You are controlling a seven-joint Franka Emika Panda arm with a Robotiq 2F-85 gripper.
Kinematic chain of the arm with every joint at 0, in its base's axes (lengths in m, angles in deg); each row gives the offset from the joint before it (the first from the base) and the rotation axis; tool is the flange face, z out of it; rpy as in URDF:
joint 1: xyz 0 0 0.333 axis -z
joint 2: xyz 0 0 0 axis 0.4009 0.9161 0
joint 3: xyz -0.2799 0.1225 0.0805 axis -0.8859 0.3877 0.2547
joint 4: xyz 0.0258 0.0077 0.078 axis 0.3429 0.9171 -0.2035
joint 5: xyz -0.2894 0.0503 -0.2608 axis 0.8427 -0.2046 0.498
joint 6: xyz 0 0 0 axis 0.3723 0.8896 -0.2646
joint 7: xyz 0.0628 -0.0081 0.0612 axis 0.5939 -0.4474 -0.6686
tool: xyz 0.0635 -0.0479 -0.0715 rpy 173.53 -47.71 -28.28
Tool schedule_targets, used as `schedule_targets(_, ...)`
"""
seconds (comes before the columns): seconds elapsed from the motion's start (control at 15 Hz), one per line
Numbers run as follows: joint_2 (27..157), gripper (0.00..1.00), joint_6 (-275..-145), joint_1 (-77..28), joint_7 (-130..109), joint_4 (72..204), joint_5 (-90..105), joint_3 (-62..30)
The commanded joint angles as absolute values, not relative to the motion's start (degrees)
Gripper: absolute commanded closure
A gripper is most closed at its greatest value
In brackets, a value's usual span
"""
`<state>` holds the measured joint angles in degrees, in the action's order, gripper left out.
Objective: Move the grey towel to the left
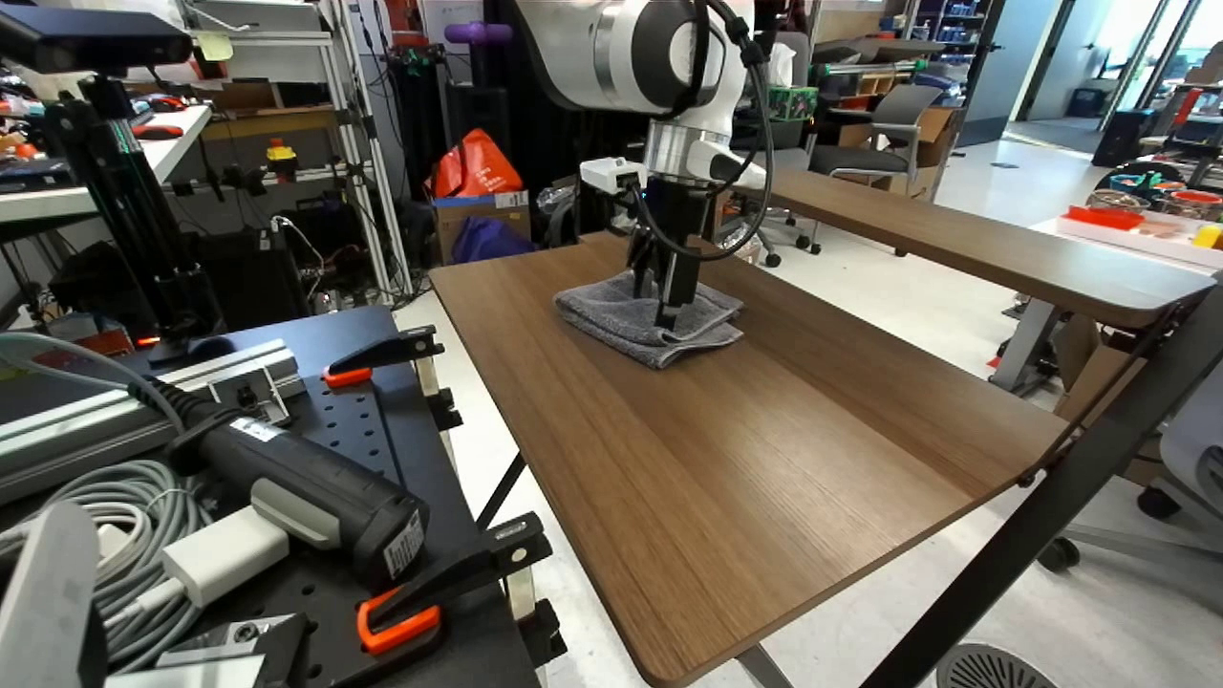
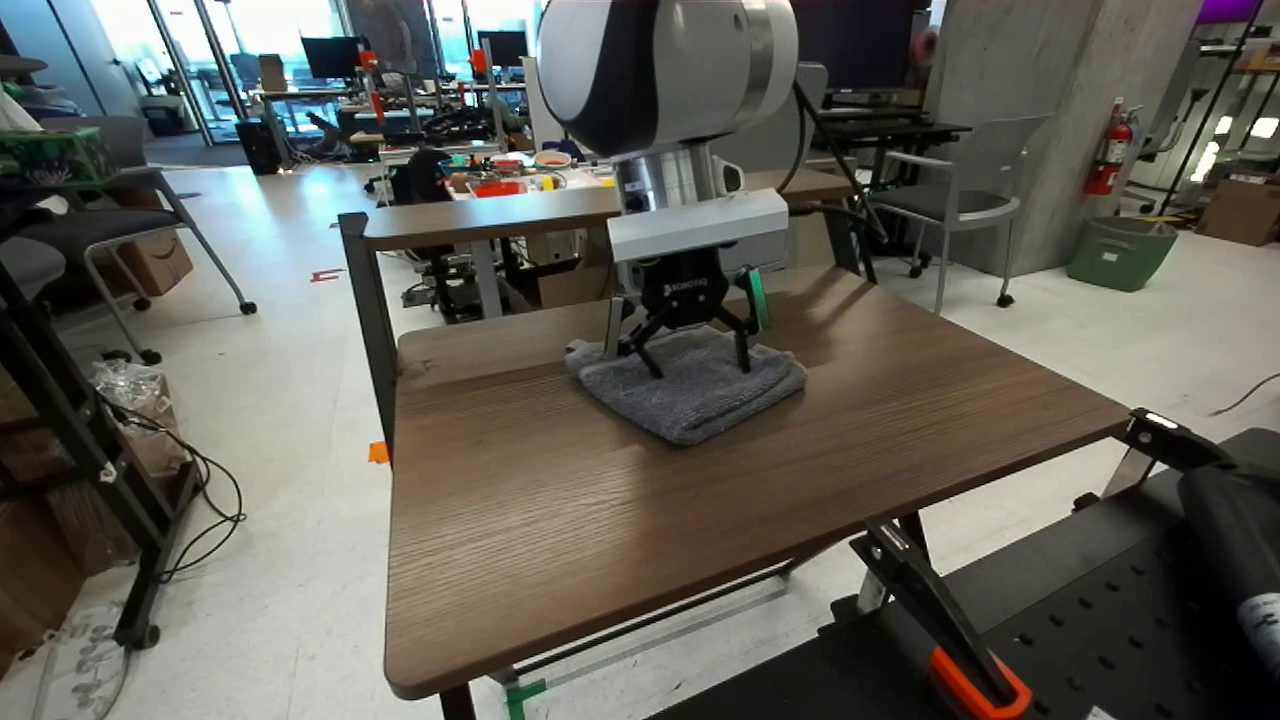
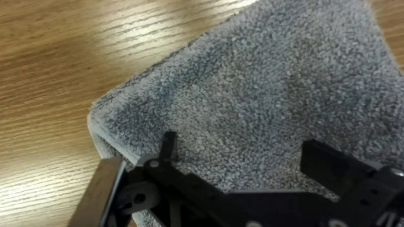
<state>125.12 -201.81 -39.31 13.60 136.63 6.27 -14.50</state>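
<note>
Pointing down: tool (image 2: 700,369), jaws spread | grey towel (image 2: 690,405): folded, right beneath, lying on brown table (image 2: 540,520)

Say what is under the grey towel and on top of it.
The grey towel lies on the brown tabletop; the part it covers cannot be seen. The open gripper stands over it, tips near or against the top layer; which, I can't tell.
</note>
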Motion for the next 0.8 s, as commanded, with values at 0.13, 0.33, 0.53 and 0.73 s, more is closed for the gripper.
schedule_targets(0.13,127.8,0.0,-197.0,-40.2,10.0,131.0,6.9,-13.4)
schedule_targets(0.33,124.6,0.0,-196.3,-40.5,8.9,133.2,7.2,-13.3)
schedule_targets(0.53,118.5,0.0,-195.5,-41.2,7.8,138.1,8.4,-13.4)
schedule_targets(0.73,112.6,0.0,-194.5,-40.6,5.3,143.0,10.2,-12.9)
